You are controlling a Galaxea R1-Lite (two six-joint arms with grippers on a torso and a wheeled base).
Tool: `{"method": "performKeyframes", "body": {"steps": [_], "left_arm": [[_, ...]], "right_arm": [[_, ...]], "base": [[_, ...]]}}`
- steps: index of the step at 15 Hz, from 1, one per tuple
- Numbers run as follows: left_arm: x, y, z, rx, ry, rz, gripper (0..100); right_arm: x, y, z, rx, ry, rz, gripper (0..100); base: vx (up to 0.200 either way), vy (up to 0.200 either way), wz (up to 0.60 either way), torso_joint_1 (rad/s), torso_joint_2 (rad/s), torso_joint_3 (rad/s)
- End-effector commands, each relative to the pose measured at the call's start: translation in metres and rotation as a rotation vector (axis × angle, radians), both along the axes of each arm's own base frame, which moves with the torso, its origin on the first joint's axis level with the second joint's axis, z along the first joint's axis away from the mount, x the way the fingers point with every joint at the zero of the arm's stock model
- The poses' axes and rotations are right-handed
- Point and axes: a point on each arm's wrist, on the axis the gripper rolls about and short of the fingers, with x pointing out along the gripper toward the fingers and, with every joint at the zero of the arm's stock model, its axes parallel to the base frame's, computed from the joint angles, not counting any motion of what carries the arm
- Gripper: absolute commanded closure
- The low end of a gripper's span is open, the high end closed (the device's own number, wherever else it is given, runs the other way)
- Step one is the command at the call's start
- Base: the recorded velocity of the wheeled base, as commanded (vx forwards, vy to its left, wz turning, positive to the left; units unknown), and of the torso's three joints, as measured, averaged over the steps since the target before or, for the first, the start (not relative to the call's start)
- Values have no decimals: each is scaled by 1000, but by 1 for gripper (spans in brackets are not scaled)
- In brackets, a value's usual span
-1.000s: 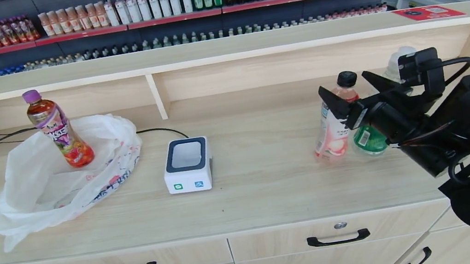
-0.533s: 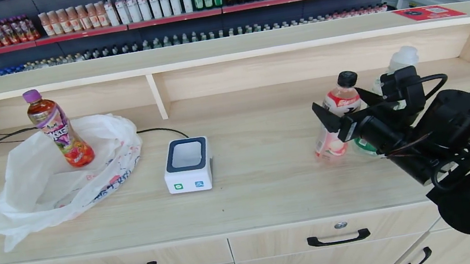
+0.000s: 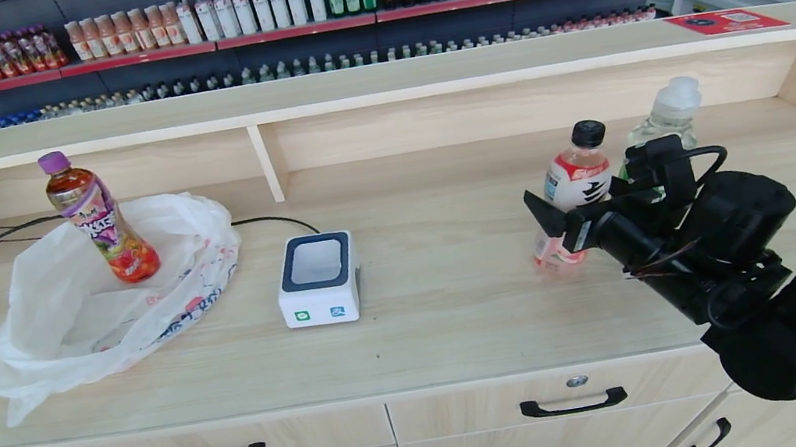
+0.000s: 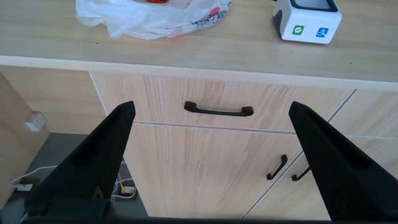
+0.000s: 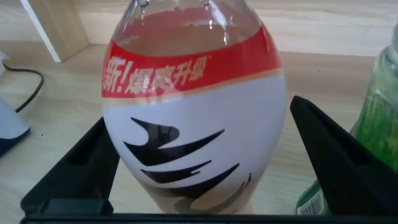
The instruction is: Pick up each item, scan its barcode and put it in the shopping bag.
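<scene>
A: Right now the right gripper (image 5: 199,177) straddles the pink bottle (image 3: 580,176) near the counter's (image 3: 445,327) right end, fingers spread wide, one on each side.

B: Squeezing it?

A: No. The wrist view shows a gap at one finger. The bottle stands upright, black cap on top.

B: Any neighbours?

A: A green-labelled bottle (image 3: 663,121) just beside it, farther back.

B: And the left gripper (image 4: 211,155)?

A: Spread open too, holding nothing, a little higher than the counter top.

B: The bag?

A: The shopping bag (image 3: 66,328) lies at the left end with a purple-capped bottle (image 3: 99,221) standing in it. The scanner (image 3: 317,279) sits between bag and pink bottle.
</scene>
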Motion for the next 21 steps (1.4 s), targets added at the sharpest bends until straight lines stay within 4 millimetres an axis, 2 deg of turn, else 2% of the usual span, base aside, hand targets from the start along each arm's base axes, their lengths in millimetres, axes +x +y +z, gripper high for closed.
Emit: {"method": "performKeyframes", "body": {"steps": [1,10,11,19,21], "left_arm": [[0,0,0,0,-1,0,0],[0,0,0,0,0,0,0],[0,0,0,0,-1,0,0],[0,0,0,0,-1,0,0],[0,0,0,0,2,0,0]], "right_arm": [[3,1,-5,-4,9,2,0],[11,9,-12,-8,15,14,0],[11,9,-11,-5,12,14,100],[15,6,-4,10,-14,2,100],[17,7,4,25,-46,6,100]], "base": [[0,0,0,0,0,0],[0,0,0,0,0,0],[0,0,0,0,0,0],[0,0,0,0,0,0],[0,0,0,0,0,0]]}}
